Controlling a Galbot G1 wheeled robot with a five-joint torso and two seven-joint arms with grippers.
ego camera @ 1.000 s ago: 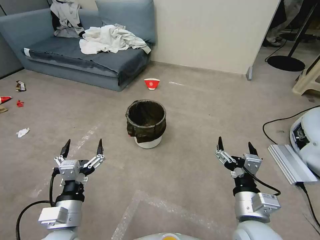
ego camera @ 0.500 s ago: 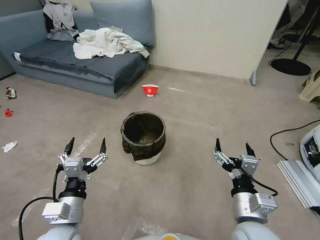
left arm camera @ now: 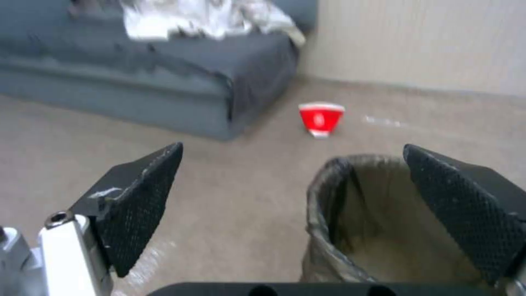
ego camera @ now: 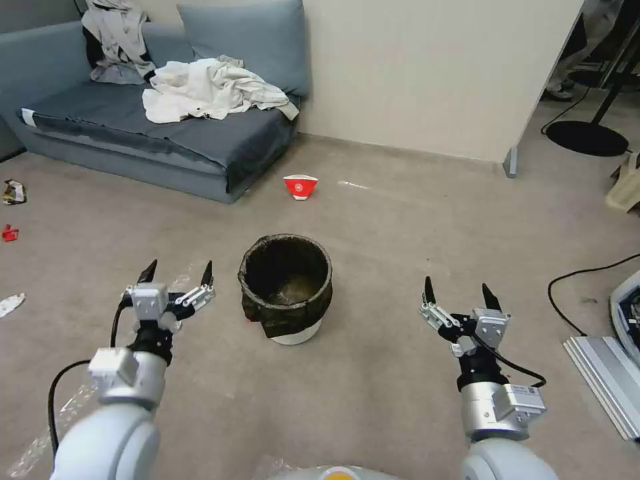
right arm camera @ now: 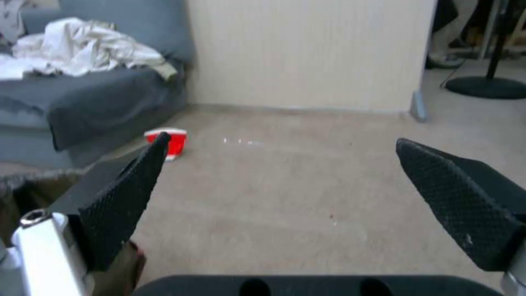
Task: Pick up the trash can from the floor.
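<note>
I had the trash can (ego camera: 286, 287) standing upright on the floor (ego camera: 400, 220), directly ahead of the robot and between the two arms, its black bag (ego camera: 267, 319) folded over the rim and the white base showing below. I held the left gripper (ego camera: 177, 271) above and short of the can's left rim, fingers spread wide, because that side offered the nearest edge to take; in the left wrist view the can's rim (left arm camera: 323, 193) sat partly between the fingers (left arm camera: 142, 197), nearer the inner one, not touching either. The right gripper (ego camera: 460, 293) I kept well apart from the can on its other side, fingers likewise wide apart, raised over bare carpet, so it stayed out of the way while remaining ready to brace the opposite wall. The red-and-white paper bowl (ego camera: 301, 186) lay farther off, near the sofa (ego camera: 167, 133), clear of any reach. Nothing was gripped; I judged the lift had not begun.
</note>
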